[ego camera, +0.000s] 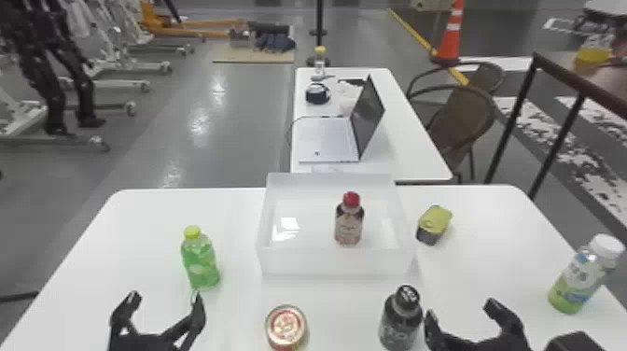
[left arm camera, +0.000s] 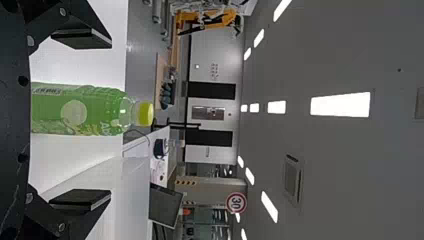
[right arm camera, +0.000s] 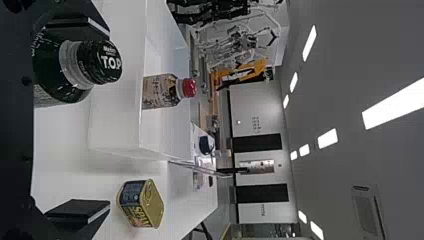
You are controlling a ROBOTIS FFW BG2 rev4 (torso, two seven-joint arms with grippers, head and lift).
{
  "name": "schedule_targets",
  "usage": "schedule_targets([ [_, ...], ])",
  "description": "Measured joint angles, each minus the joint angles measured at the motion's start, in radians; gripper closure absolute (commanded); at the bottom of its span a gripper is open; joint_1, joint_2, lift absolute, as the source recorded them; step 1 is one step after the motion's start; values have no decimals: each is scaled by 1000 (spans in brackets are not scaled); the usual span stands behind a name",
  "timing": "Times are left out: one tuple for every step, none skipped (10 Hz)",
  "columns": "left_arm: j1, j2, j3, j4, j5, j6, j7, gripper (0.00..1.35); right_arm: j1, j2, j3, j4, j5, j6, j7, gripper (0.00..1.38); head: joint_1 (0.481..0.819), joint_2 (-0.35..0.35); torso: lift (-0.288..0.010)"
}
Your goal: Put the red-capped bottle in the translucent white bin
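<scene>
The red-capped bottle (ego camera: 349, 226) stands in the translucent white bin (ego camera: 303, 262), bare floor either side. Left hand (ego camera: 166, 294) open near green bottle (ego camera: 200, 263); right hand (ego camera: 462, 310) open beside black-capped bottle (ego camera: 400, 322).

The red-capped bottle (ego camera: 348, 226) has a tan label with dark marks. The bin (ego camera: 336, 262) is cloudy white, the worktop (ego camera: 228, 210) plain white. The green bottle (ego camera: 200, 261) has a yellow cap, the black bottle (ego camera: 400, 319) white letters on top. The round tin (ego camera: 286, 326) is gold, red and white. The square can (ego camera: 435, 223) has a yellow top.
</scene>
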Motion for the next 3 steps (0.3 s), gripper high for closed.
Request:
schedule_targets([
  [7, 0, 0, -10, 6, 9, 0, 228, 0, 0, 0, 1, -1, -2, 0, 110, 549, 0, -100],
  [22, 0, 5, -33, 2, 29, 7, 228, 0, 0, 0, 1, -2, -2, -1, 110, 549, 0, -100],
  [34, 0, 10, -51, -4, 47, 17, 223, 3, 1, 0, -7, -2, 11, -13, 105, 549, 0, -100],
])
